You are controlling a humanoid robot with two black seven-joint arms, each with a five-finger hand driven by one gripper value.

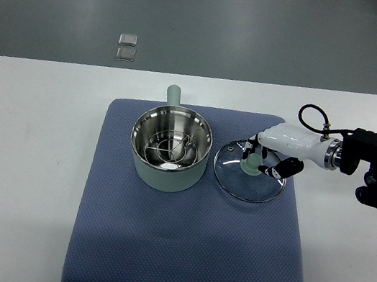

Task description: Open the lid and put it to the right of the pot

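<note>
- From my remote station I read a single top view, looking steeply down on a white table (25,156).
- A blue mat (182,257) covers the middle of the table; both task items sit on it.
- The pot (170,149) stands upright on the mat's left-centre area. I see a pale green outer wall, a bare steel interior, and a pale green handle pointing toward the far edge of the table.
- The pot is uncovered; its steel bottom is in plain sight.
- The lid (250,170) lies flat on the mat just to the right of the pot, near it but with a narrow strip of mat between the two rims. It is glass with a metal rim and a pale green knob (250,166) at its centre.
- The right hand (262,158) enters from the right edge on a black forearm with a white shell. It sits directly above the lid.
- I see the dark fingers (279,167) curled down around the knob, on either side of it. They appear closed on it, though at this resolution I cannot confirm firm contact.
- A black cable loops above the wrist of the right arm.
- The left arm does not appear anywhere in my view.
- Beyond the table I see grey floor with two small square plates (126,47) set in it.
</note>
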